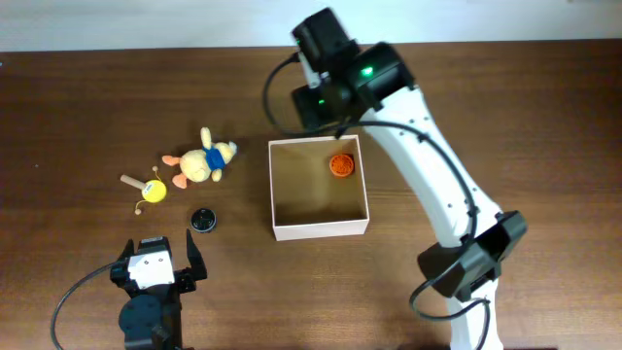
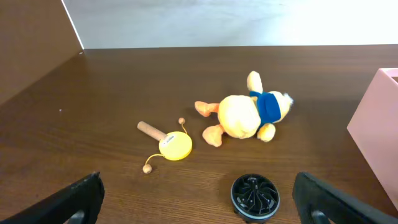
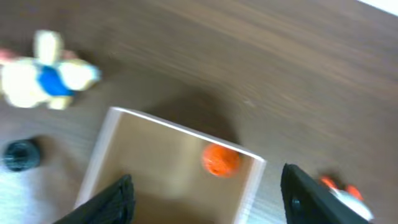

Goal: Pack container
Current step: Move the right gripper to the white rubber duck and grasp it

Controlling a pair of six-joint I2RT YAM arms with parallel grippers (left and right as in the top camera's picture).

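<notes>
1. Overhead shows the container (image 1: pixel 319 229) sitting mid-counter (image 1: pixel 87 107), with one orange ball (image 1: pixel 341 165) inside, in its far right corner.
2. Packing looks barely begun. The plush duck (image 1: pixel 199 163), the yellow rattle (image 1: pixel 153 190) and the black disc (image 1: pixel 202 221) lie on the counter, left of the container.
3. The right fingers (image 3: pixel 208 177) hang partly spread and empty above the container. The left fingers (image 1: pixel 158 255), near the disc, are spread wide, holding nothing.
</notes>
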